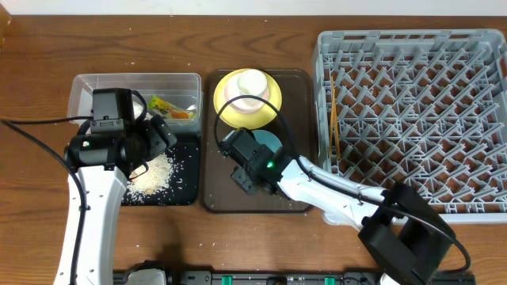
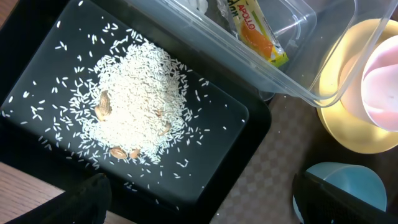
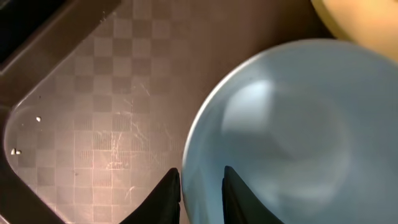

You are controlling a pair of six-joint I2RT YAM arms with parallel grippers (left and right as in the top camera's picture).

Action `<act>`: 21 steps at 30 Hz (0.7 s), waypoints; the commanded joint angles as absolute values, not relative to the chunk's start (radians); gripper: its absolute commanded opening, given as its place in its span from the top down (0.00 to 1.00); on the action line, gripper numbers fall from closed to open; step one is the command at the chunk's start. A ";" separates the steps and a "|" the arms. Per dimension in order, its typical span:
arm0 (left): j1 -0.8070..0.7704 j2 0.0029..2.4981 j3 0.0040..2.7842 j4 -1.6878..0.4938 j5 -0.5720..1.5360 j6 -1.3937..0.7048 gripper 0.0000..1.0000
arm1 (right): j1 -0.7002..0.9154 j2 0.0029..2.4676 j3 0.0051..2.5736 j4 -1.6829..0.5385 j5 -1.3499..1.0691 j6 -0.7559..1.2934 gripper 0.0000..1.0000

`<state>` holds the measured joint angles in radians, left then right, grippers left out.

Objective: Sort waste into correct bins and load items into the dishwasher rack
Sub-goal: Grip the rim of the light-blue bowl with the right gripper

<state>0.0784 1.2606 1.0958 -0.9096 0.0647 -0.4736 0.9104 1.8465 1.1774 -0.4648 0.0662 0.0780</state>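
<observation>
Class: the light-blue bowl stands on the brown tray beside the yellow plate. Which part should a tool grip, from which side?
Probably the thin rim of the blue bowl, from above, one finger inside, one outside, on the side away from the plate. It sits open side up, leaving that rim free; the right tool straddles it there.

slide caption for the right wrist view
Right gripper astride the rim of the light-blue bowl, which sits on the brown tray.

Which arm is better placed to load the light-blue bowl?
Right: the right gripper straddles the light-blue bowl rim, nearer the dishwasher rack; the left gripper is open over the black tray.
</observation>
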 commanded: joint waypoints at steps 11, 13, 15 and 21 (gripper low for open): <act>0.082 1.262 1.110 -0.912 0.059 -0.468 0.04 | 0.924 1.852 1.174 -0.506 0.025 -0.031 0.77; 0.082 1.262 1.110 -0.912 0.059 -0.468 0.04 | 0.924 1.852 1.174 -0.538 0.026 -0.057 0.76; 0.082 1.262 1.110 -0.912 0.059 -0.468 0.04 | 0.924 1.852 1.174 -0.554 0.026 -0.080 0.75; 0.082 1.262 1.110 -0.912 0.059 -0.468 0.04 | 0.924 1.852 1.174 -0.539 0.030 -0.092 0.75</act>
<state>0.0784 1.2606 1.0958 -0.9096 0.0647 -0.4736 0.9104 1.8465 1.1770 -0.5411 0.0334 -0.0639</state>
